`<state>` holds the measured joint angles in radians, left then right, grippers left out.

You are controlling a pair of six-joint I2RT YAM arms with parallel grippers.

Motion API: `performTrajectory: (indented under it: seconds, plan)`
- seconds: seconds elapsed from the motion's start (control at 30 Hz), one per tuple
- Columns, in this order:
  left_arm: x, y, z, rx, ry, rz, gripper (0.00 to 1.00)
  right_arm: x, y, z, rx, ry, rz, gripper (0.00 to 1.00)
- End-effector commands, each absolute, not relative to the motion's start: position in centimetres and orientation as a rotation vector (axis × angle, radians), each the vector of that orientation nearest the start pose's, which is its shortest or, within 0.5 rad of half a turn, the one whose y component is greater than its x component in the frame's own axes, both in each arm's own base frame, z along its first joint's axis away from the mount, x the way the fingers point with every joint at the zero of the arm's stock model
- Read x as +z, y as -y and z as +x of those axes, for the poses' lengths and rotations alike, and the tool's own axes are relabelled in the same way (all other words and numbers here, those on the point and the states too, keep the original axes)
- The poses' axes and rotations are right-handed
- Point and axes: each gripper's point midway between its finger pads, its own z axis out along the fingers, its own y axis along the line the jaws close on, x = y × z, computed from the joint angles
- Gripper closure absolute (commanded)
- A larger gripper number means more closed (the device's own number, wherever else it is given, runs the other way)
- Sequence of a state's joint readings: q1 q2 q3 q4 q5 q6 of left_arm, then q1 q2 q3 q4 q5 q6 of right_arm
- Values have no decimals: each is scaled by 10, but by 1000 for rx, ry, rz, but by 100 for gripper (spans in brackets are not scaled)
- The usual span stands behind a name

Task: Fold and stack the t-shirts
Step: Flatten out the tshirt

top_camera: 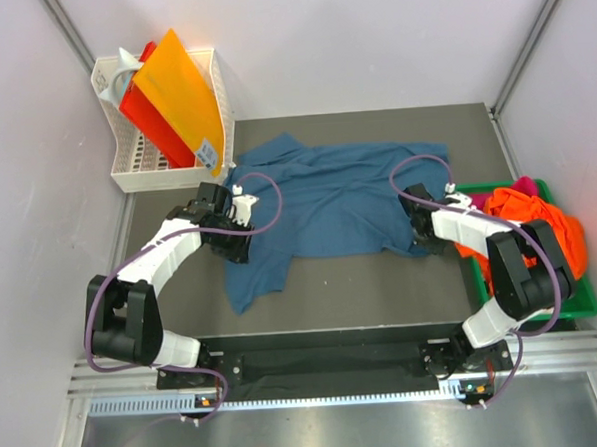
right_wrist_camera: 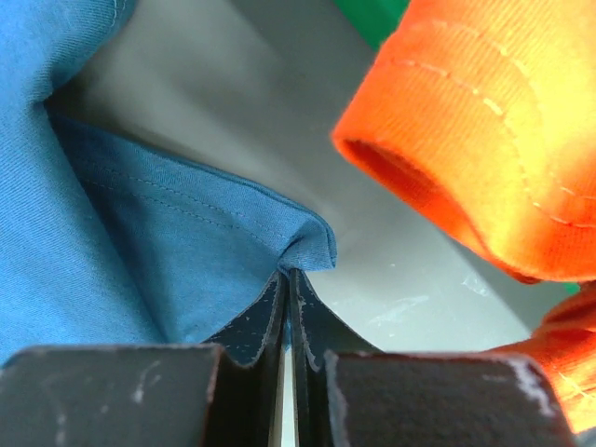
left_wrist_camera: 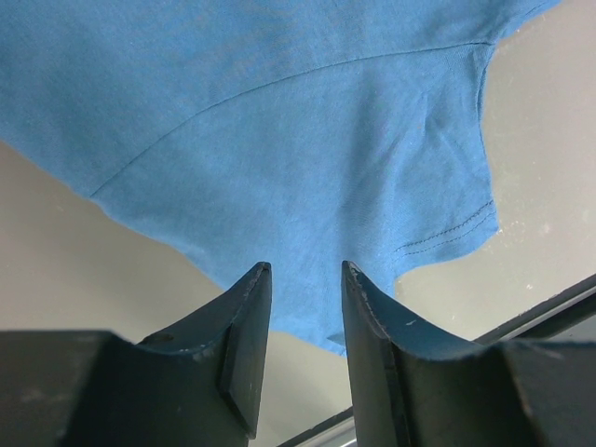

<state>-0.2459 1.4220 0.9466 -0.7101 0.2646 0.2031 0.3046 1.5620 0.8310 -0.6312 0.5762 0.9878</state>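
Observation:
A dark teal-blue t-shirt point(top_camera: 337, 201) lies spread and rumpled on the grey table. My left gripper point(top_camera: 240, 223) is open over its left part; in the left wrist view point(left_wrist_camera: 305, 270) the jaws stand apart above the blue cloth point(left_wrist_camera: 307, 130), holding nothing. My right gripper point(top_camera: 420, 232) is shut on the shirt's right hem; in the right wrist view point(right_wrist_camera: 288, 275) a corner of blue cloth point(right_wrist_camera: 186, 242) is pinched between the closed jaws. An orange t-shirt point(top_camera: 544, 226) and a magenta-pink one point(top_camera: 525, 185) lie bunched in the green tray point(top_camera: 579, 309); the orange cloth point(right_wrist_camera: 484, 140) shows close by.
A white slotted basket point(top_camera: 135, 167) with orange, yellow and red sheets point(top_camera: 176, 90) stands at the back left. The green tray sits at the right table edge. White walls close in both sides and the back.

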Motion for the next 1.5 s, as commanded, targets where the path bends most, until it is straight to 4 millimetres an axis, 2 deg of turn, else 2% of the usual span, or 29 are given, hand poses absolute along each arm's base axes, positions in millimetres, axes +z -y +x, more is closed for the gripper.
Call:
performTrajectory:
  seconds: [0.0, 0.3, 0.37, 0.43, 0.47, 0.57, 0.7, 0.8, 0.9, 0.93, 1.07, 1.13, 1.27, 1.33, 1.43, 1.47]
  plan:
    - [86, 112, 277, -387, -2593, 662, 59, 1, -6, 253, -528, -2485, 962, 100]
    - [91, 107, 278, -345, -2595, 633, 59, 12, -15, 236, -420, -2459, 966, 100]
    - [95, 103, 275, -324, -2606, 677, 58, 16, -16, 235, -419, -2457, 948, 100]
    - [97, 90, 278, -225, -2594, 761, 56, 21, -16, 237, -412, -2447, 936, 100]
    - [97, 83, 274, -180, -2604, 791, 51, 25, -17, 238, -414, -2442, 924, 100]
    - [93, 69, 259, -112, -2609, 958, 25, 31, -18, 243, -411, -2432, 904, 100]
    - [86, 60, 234, -119, -2651, 1080, 25, 36, -23, 248, -398, -2427, 878, 100]
    - [89, 58, 218, -146, -2704, 1109, 25, 40, -26, 251, -397, -2425, 859, 100]
    - [94, 59, 211, -178, -2738, 1118, 25, 41, -30, 255, -400, -2426, 840, 100]
    - [99, 60, 206, -203, -2765, 1108, 27, 42, -31, 256, -399, -2424, 840, 100]
    - [95, 74, 198, -344, -2852, 1036, 29, 40, -38, 261, -394, -2431, 818, 100]
    - [92, 80, 203, -371, -2891, 952, 29, 39, -41, 262, -389, -2435, 811, 100]
    - [94, 95, 233, -411, -2879, 775, 28, 38, -48, 264, -391, -2440, 786, 100]
    - [100, 107, 245, -485, -2880, 640, 28, 38, -49, 264, -392, -2439, 778, 100]
    - [103, 120, 257, -549, -2882, 488, 30, 41, -50, 267, -388, -2431, 778, 100]
    - [103, 122, 261, -555, -2875, 451, 33, 41, -49, 266, -393, -2432, 777, 100]
